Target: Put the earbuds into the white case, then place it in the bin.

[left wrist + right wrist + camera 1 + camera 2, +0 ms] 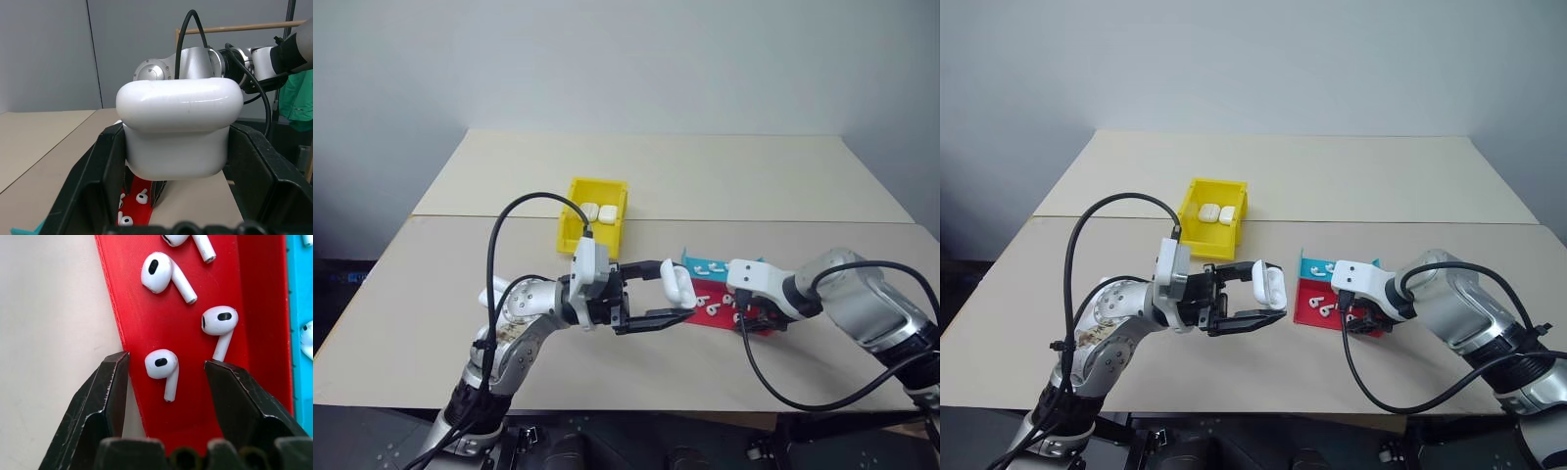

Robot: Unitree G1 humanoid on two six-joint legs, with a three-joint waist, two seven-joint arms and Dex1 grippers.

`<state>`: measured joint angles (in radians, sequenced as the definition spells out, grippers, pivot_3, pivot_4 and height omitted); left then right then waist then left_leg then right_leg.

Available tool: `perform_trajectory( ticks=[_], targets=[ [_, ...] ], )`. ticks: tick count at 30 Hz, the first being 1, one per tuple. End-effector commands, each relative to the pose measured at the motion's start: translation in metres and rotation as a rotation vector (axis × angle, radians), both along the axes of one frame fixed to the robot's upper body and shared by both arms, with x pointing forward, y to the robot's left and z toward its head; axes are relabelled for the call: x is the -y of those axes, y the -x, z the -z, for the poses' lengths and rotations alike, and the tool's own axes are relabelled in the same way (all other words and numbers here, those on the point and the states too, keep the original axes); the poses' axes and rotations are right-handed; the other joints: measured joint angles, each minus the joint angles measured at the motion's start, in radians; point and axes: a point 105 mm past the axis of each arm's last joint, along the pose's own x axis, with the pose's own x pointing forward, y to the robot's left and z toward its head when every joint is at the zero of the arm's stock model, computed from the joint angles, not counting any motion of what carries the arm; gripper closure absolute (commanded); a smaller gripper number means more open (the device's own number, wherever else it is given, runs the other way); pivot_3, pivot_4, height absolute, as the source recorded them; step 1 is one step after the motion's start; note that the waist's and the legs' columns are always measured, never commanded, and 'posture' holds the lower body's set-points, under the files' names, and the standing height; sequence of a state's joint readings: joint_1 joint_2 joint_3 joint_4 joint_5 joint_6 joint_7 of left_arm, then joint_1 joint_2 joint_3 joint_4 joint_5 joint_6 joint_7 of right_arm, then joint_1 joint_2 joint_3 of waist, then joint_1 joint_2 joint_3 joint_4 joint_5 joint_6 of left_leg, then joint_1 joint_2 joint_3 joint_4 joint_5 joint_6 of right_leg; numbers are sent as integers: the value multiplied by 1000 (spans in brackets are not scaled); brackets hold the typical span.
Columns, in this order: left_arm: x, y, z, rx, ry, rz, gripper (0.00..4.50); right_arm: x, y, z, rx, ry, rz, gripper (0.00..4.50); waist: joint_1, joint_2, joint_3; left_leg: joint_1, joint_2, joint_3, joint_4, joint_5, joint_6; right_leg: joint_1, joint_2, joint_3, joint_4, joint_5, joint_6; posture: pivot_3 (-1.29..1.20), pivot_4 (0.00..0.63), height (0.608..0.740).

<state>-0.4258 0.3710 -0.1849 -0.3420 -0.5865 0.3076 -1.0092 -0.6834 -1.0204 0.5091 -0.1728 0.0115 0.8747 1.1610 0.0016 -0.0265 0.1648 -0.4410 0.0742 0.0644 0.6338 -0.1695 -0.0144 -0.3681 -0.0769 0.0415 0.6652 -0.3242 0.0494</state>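
My left gripper (672,297) is shut on the white case (674,283), holding it above the table just left of the red tray (707,320). In the left wrist view the case (178,127) sits squeezed between the two black fingers. Several earbuds (713,306) lie on the red tray. My right gripper (167,361) points down over that tray, open, with one earbud (163,366) lying between its fingertips and untouched. Two more earbuds (168,276) lie just beyond it. The yellow bin (568,233) stands farther back on the table.
Two white cases (598,211) lie inside the yellow bin. A teal tray (691,261) with earbuds adjoins the far side of the red tray. Black cables loop from both wrists. The table's seam runs across beneath the bin.
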Motion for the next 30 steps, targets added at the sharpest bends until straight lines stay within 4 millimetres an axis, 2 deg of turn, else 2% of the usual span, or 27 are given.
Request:
perform_trajectory(
  ticks=[1,3,8,9,15,20,24,26,28,30],
  targets=[
    [2,8,-8,39,13,21,1704,0,2,-1,6,1,-21,1779,0,0,0,0,0,0,0,0,0,0,0,0,0,0,0,0,150,740],
    [3,9,-8,40,13,20,1704,2,3,1,-1,7,-20,2198,0,0,0,0,0,0,0,0,0,0,0,0,0,0,0,0,150,740],
    [2,9,-8,40,12,18,1704,1,2,2,3,-6,-6,3822,-4,0,0,1,0,0,2,0,0,2,0,0,1,0,1,0,150,740],
    [1,9,-8,40,12,18,1704,1,1,2,4,-8,-4,3905,-5,0,0,1,0,-1,2,0,0,2,0,0,1,1,1,0,150,740],
    [1,11,-7,38,10,24,1704,-1,8,-7,7,-45,2,3902,-8,0,0,1,0,-1,3,-1,1,2,0,0,0,1,1,0,150,740],
    [1,14,-8,31,11,34,1704,-9,21,-35,-18,-194,0,3902,-4,1,0,0,0,-1,3,-1,1,2,0,0,0,1,1,0,150,740],
    [2,13,-10,29,17,37,1704,-21,27,-71,21,-492,-18,3902,-4,1,0,1,0,-1,2,-1,1,2,0,0,0,1,1,0,150,740],
    [3,12,-11,31,24,41,1704,-26,27,-96,202,-731,-101,3902,0,-1,-1,1,0,-1,3,-1,2,3,0,-1,0,1,1,0,150,740],
    [7,11,-14,34,40,47,1704,-21,30,-114,322,-959,-83,3902,6,0,0,1,1,-3,3,-1,2,6,1,-3,-2,1,1,0,150,740],
    [10,10,-17,38,56,54,1704,-18,36,-124,361,-1112,-65,3902,10,0,0,1,0,-2,4,-1,2,6,0,-3,-1,1,1,0,150,740]
  ],
)
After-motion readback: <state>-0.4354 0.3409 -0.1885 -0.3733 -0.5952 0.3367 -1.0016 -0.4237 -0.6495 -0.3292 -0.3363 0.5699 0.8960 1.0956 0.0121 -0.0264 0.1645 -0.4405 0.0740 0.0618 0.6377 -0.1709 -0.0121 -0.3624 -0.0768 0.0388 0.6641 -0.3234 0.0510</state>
